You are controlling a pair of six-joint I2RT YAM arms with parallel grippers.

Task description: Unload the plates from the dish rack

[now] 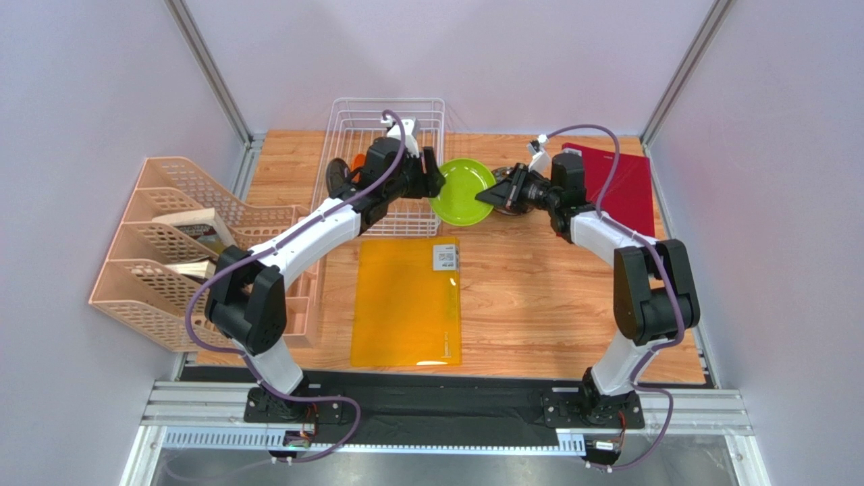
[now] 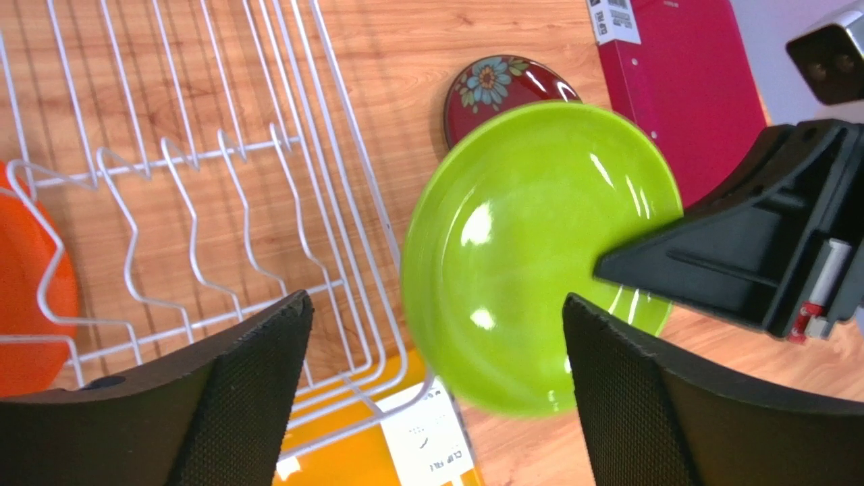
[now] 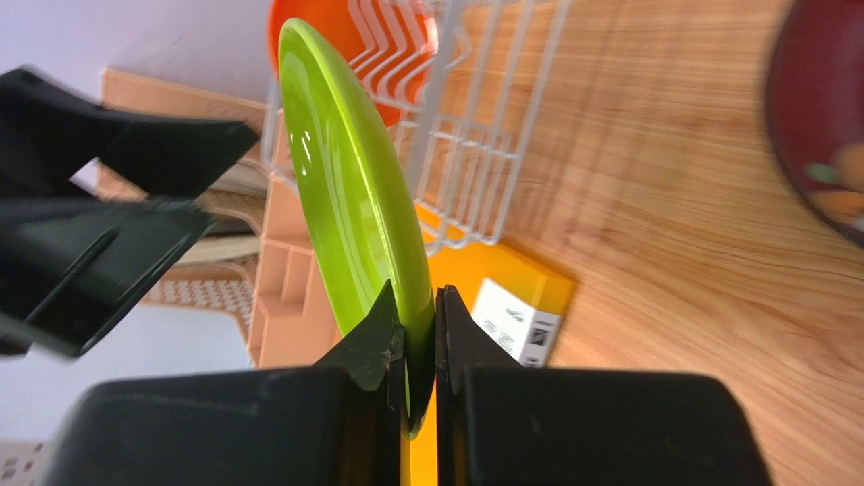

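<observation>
Plates first: we see the green plate [image 1: 461, 192] raised above the table [image 1: 548, 294], just right of the rack [image 1: 385, 111], its rim pinched between the closed fingers of the right gripper [image 3: 416, 344]. Our left gripper [image 2: 436, 304] hangs over it, spread wide, gripping nothing. The red plate [image 2: 497, 86] lies on the table under the right gripper; the orange plate [image 2: 25, 284] stands in the rack.

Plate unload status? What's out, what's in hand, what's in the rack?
Done: the dark red floral plate lies on the table, outside the dish rack. In hand: the right gripper pinches the lime green plate by its rim, outside the rack; the left gripper is open. Left: the orange plate stands in the rack.
</observation>
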